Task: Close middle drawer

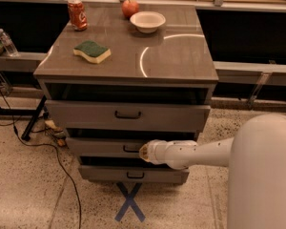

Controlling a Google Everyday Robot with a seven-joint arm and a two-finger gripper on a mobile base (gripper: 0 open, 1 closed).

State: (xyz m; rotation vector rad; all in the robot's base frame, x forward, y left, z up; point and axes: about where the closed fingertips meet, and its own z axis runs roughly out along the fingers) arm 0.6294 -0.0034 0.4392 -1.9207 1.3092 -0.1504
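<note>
The grey cabinet has three drawers. The middle drawer (100, 146) has a flat grey front with a small black bar handle (130, 149), and only a thin dark gap shows above it. The top drawer (124, 114) sits above it and the lowest drawer (133, 174) below. My gripper (144, 151) is at the end of the white arm reaching in from the right, and it rests against the middle drawer's front right beside the handle.
On the cabinet top (181, 56) lie a green and yellow sponge (91, 51), a red can (77, 14), an apple (130, 8) and a white bowl (148, 21). A blue X (129, 202) marks the floor in front. Black cables (57, 161) run at the left.
</note>
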